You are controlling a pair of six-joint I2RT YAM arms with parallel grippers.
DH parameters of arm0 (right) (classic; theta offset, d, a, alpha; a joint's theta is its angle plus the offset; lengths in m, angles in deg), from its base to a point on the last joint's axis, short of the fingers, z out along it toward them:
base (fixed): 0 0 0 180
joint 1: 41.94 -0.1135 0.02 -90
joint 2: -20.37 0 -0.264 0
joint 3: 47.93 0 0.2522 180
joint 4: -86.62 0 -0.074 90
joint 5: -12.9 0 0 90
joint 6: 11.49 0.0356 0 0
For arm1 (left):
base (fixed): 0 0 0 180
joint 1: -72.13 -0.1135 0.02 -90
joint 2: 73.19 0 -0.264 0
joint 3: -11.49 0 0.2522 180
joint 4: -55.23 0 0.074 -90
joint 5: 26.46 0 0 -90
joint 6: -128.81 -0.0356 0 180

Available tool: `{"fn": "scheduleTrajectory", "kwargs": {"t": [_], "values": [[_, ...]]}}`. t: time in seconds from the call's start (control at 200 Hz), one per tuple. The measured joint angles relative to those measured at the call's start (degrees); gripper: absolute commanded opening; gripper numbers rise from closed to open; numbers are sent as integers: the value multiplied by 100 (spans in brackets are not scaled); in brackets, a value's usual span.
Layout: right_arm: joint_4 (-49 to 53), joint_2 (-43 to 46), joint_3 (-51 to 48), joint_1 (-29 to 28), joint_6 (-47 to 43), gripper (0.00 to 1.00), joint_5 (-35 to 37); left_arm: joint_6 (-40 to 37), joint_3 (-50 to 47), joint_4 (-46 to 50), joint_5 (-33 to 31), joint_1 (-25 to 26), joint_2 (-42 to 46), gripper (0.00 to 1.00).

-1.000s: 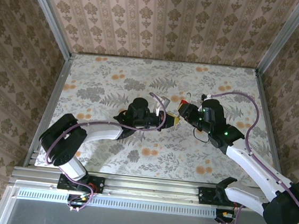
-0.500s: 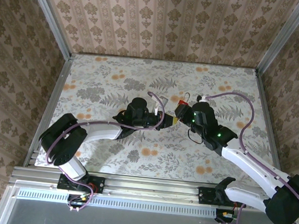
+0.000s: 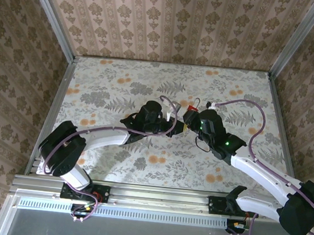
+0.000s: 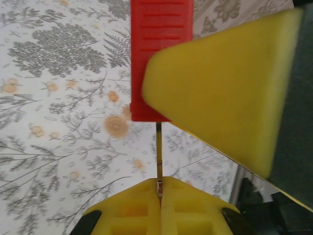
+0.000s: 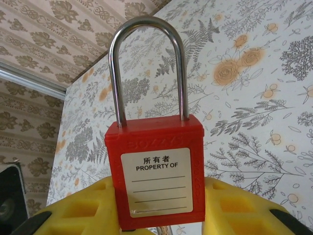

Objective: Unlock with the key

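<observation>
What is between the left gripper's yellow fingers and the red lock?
A thin metal key blade. In the left wrist view it runs from the shut left gripper straight up to the end of the red padlock.

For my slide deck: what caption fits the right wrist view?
Right gripper holds a red padlock upright, shackle closed, its blank PROPERTY OF label facing the camera.

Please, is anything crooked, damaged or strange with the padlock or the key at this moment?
Nothing stands out. The red padlock stands upright in the right hand, its shackle is closed and its label is intact. The left hand pinches the thin key, which points straight at the padlock's underside.
</observation>
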Motion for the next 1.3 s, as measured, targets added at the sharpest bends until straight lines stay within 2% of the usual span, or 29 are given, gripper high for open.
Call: {"fn": "scheduleTrajectory", "kwargs": {"t": [0.215,0.42,0.715,1.085,1.3], "values": [[-57,-59,-2,-26,267,2,-190,-787,302,1069,-352,26,184,0],[-385,-55,-144,-33,282,2,-262,-769,304,1086,131,-190,208,0],[-619,-44,-173,-31,264,1,-282,74,48,188,1145,-562,101,0],[-789,-44,-208,-214,310,0,22,671,-144,-673,1338,-597,-83,0],[-855,-4,-210,-304,-48,0,-31,702,-190,-695,1878,-846,-35,0]]}}
